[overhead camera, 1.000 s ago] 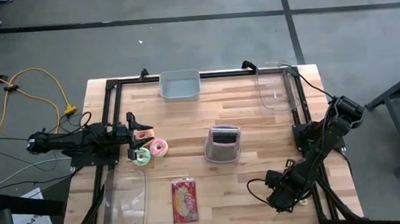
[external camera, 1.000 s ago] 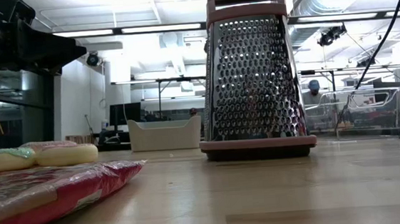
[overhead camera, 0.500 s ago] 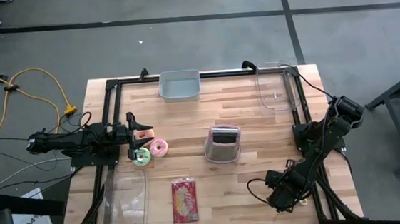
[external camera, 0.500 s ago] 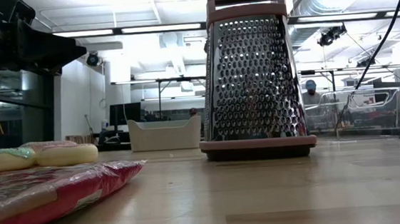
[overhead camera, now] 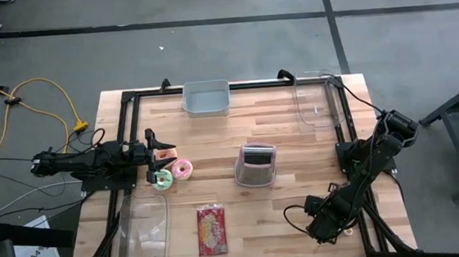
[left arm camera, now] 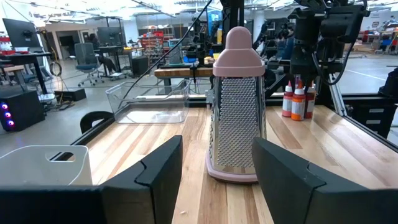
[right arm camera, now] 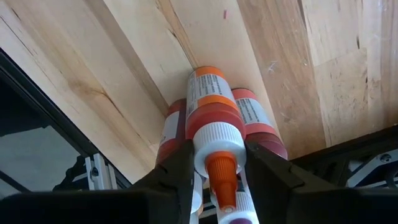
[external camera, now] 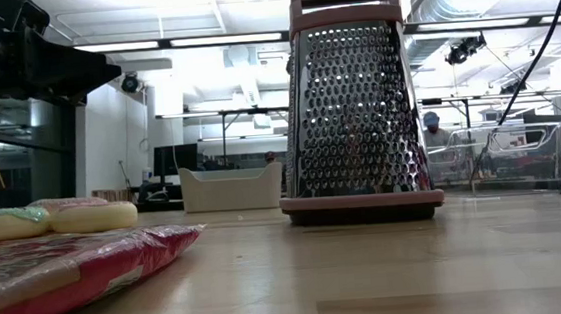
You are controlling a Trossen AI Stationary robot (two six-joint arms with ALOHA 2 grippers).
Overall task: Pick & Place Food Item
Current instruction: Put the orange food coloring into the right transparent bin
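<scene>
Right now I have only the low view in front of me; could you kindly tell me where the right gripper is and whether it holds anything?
Observer: The right gripper is shut on the middle sauce bottle of several standing together by the table's edge on the right arm's side.
Operator: Thank you. And the left gripper?
Observer: The left gripper is open and empty at the table's left edge, facing the box grater.
Operator: What lies nearest to it?
Observer: Three doughnuts lie together by its fingertips: the orange doughnut, the pink doughnut and the green doughnut.
</scene>
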